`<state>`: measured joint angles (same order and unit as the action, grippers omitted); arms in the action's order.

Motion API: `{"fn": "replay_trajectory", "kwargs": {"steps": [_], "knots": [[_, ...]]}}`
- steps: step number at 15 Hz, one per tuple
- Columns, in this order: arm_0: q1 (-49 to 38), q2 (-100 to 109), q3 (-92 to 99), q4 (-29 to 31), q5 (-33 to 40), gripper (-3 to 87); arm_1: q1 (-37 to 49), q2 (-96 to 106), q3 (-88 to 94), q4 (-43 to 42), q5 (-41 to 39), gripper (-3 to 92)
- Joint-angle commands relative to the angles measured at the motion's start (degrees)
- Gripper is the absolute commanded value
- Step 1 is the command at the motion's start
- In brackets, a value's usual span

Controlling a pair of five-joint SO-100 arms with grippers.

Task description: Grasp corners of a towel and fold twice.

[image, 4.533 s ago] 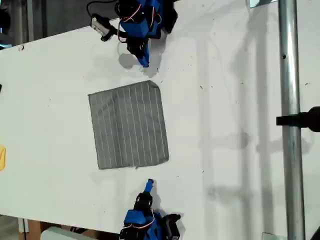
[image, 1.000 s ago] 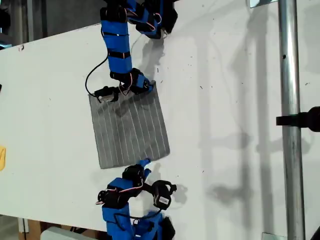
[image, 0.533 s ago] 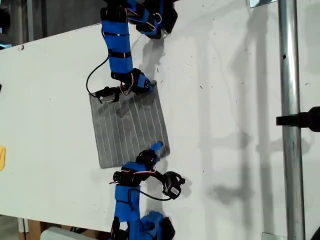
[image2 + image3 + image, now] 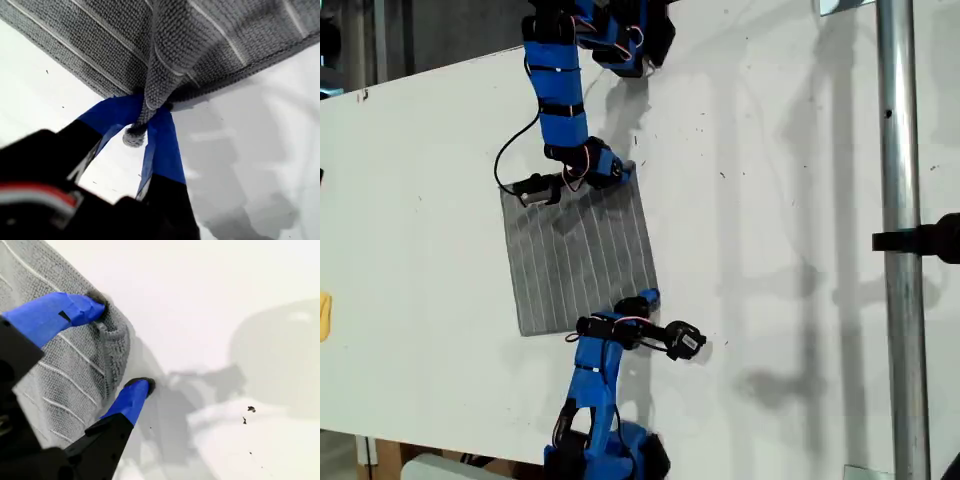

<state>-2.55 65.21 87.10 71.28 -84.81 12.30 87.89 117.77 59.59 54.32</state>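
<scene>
Grey striped towel (image 4: 580, 252) flat on white surface (image 4: 780, 200), my first gripper (image 4: 142, 125) end effector pinched shut on one towel corner (image 4: 134, 134), my second gripper (image 4: 116, 347) end effector open, straddling another corner (image 4: 114, 335), fingertips (image 4: 80, 308) touching cloth.

White table (image 4: 800, 150), upright metal pole (image 4: 900, 300) at exterior view's right.

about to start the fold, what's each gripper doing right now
My first gripper: shut on a corner of the towel.
My second gripper: open, jaws straddling another corner.
</scene>
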Motion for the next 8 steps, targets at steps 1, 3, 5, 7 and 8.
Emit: {"fn": "replay_trajectory", "kwargs": {"steps": [1,3,5,7,8], "knots": [[0.1,-0.4,-2.3,-0.1,-1.3,15.7,-1.2,3.7,-3.6,0.4,0.6,-0.3],[-0.2,0.4,-2.7,0.5,-1.6,-2.4,-1.4,4.0,-3.6,0.6,0.7,-0.3],[-0.1,1.4,-3.4,1.5,-1.8,-2.8,-1.8,4.5,-3.4,0.6,1.1,-0.3],[0.1,2.0,-4.8,3.7,-1.1,-2.8,-3.1,5.2,-3.4,0.9,2.2,-0.3],[0.5,2.7,-5.9,5.5,-1.3,-2.9,-4.3,6.2,-3.4,1.2,2.8,-0.3]]}}
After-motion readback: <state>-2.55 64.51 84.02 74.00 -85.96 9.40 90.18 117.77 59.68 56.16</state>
